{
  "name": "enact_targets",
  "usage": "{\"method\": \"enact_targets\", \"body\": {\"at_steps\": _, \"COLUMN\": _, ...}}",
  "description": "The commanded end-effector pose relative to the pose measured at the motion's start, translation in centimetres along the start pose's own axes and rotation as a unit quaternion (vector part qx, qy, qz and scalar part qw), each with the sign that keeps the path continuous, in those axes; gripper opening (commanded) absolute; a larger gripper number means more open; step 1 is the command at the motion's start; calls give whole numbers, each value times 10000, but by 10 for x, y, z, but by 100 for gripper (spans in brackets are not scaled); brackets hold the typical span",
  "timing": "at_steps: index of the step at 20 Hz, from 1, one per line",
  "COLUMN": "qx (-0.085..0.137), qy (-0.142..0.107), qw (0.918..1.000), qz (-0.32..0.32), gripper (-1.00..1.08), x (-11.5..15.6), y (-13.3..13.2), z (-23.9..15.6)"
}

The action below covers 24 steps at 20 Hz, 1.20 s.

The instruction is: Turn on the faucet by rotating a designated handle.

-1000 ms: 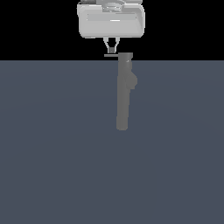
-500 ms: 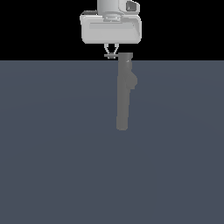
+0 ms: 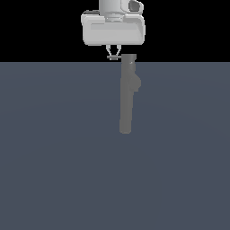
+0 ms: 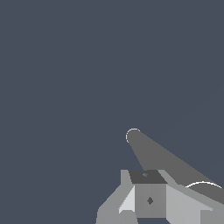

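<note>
Nearest me, bare grey worktop (image 3: 58,179). Mid-scene the faucet (image 3: 127,96) lies as a long column, rounded end at 6 o'clock, small bump on its 3 o'clock side. At its far end, 12 o'clock, the handle (image 3: 117,57), a thin pale rod, sits w/ the hand (image 3: 113,55) right over it, fingertips pinched close at the rod; can't tell if actually gripping.
</note>
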State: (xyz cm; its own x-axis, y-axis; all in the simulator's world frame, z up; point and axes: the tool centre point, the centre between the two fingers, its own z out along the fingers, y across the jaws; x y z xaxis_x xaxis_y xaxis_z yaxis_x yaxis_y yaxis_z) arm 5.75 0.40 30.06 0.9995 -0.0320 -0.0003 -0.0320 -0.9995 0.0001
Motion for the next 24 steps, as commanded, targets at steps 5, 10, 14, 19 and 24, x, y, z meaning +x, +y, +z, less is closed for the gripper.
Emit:
{"method": "enact_targets", "body": {"at_steps": 5, "qx": 0, "qy": 2, "qw": 10000, "qz": -2, "gripper": -100, "x": -18, "y": -6, "z": 0}}
{"method": "enact_targets", "body": {"at_steps": 10, "qx": 0, "qy": 2, "qw": 10000, "qz": -2, "gripper": -100, "x": -33, "y": -10, "z": 0}}
{"method": "enact_targets", "body": {"at_steps": 14, "qx": -3, "qy": 47, "qw": 10000, "qz": 12, "gripper": -100, "x": -32, "y": -6, "z": 0}}
{"method": "enact_targets", "body": {"at_steps": 19, "qx": -1, "qy": 32, "qw": 10000, "qz": 8, "gripper": -100, "x": -47, "y": 0, "z": 0}}
{"method": "enact_targets", "body": {"at_steps": 24, "qx": 0, "qy": 18, "qw": 10000, "qz": 4, "gripper": -100, "x": -63, "y": 6, "z": 0}}
